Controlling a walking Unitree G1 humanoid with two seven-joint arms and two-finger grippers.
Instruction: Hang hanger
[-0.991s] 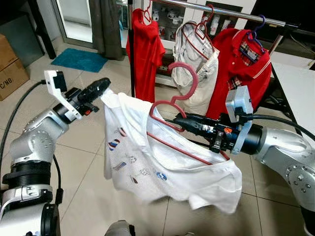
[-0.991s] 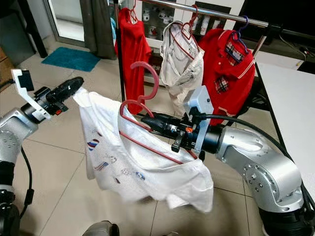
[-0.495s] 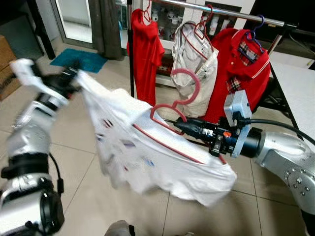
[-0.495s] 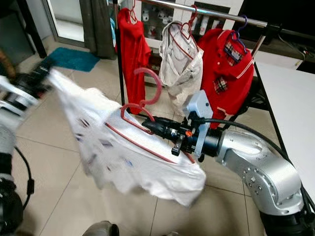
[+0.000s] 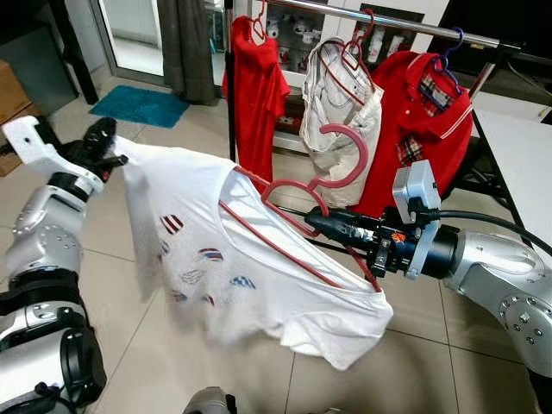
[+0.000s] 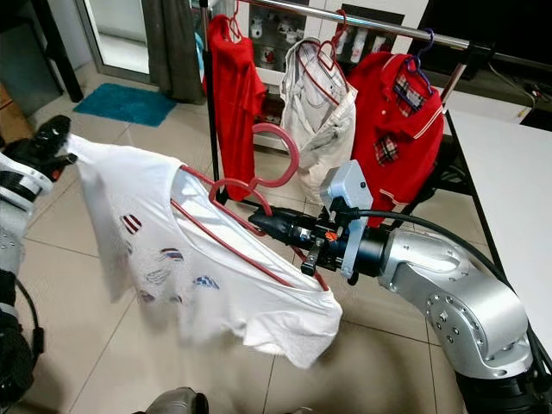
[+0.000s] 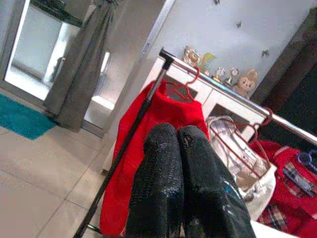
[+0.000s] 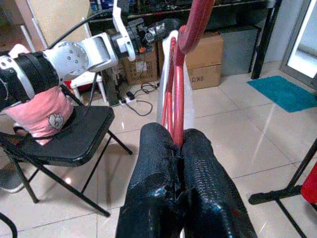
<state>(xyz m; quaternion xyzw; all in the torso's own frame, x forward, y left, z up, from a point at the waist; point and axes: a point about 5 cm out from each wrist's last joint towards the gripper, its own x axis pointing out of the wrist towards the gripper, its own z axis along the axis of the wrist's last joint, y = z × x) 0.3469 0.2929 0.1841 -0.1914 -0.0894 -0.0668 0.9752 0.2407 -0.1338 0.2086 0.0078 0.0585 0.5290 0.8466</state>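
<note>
Over on the left, the left gripper (image 5: 102, 142) is raised with its black fingers pressed together on the sleeve edge of a white T-shirt (image 5: 259, 276), pulling that corner up and out. A teal mat (image 5: 138, 105) lies on the tiled floor (image 5: 129, 233) behind it, and a cardboard box (image 5: 13, 103) sits at the far left edge.

The T-shirt hangs stretched between the two arms, small printed patches showing on its front. A red hanger (image 5: 297, 216) is threaded through the neck opening, its bar running diagonally inside the shirt and its hook curling up in the open air, below the clothes rail (image 5: 388, 21) and not on it.

The right gripper (image 5: 323, 222) reaches in from the right, fingers closed tight on the hanger just beneath the hook; the right wrist view shows the red wire pinched between them.

Behind, the rail carries a red shirt (image 5: 254, 90), a white garment (image 5: 341, 112) on a red hanger, and a red polo (image 5: 423, 121) on a blue hanger. A white bench (image 5: 526, 164) edge shows at the far right.
</note>
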